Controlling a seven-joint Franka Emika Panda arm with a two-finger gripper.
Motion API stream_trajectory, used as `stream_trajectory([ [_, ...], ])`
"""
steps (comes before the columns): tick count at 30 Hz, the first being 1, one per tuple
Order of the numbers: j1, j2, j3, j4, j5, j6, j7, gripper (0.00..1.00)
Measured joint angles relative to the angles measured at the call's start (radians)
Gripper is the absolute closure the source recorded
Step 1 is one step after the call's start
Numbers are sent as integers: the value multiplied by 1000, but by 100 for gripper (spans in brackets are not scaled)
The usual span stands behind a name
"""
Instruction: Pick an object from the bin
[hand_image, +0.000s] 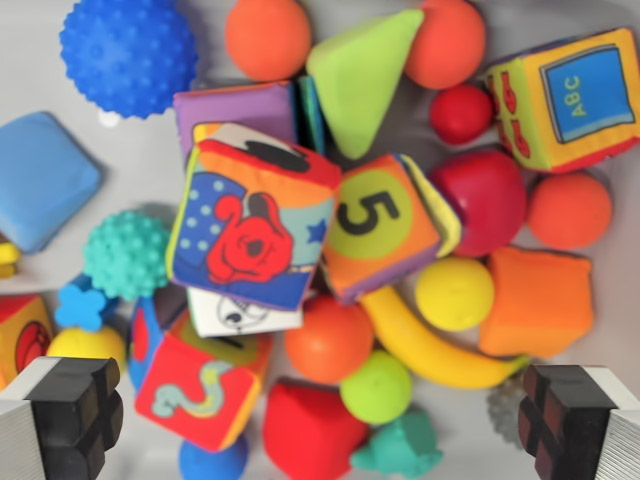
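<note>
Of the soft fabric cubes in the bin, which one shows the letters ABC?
The cube at the wrist view's upper right: its blue face reads ABC. The central cubes show a red dog and a 5 instead.

A soft cube with a dog picture (250, 225) lies on top of the heap near the middle of the bin (130, 165), resting over other cubes. Touching its side toward the wrist view's right is a cube marked 5 (385, 225). Above those two lies a wedge (362, 72), between two balls at the top edge. A spiky ball (128, 50) sits in the top corner on the wrist view's left, with a flat pillow (40, 178) below it. A cube marked ABC (568, 98) lies at the upper part of the wrist view's right. Below the cube marked 5 a banana (432, 348) curves, with a small ball (454, 293) just above it and a square cushion (538, 300) beside that.
</note>
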Motion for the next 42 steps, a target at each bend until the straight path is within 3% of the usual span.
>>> stream_trajectory([
  [23, 2, 0, 1, -11, 0, 5, 21, 0],
  [42, 21, -14, 6, -89, 0, 66, 151, 0],
])
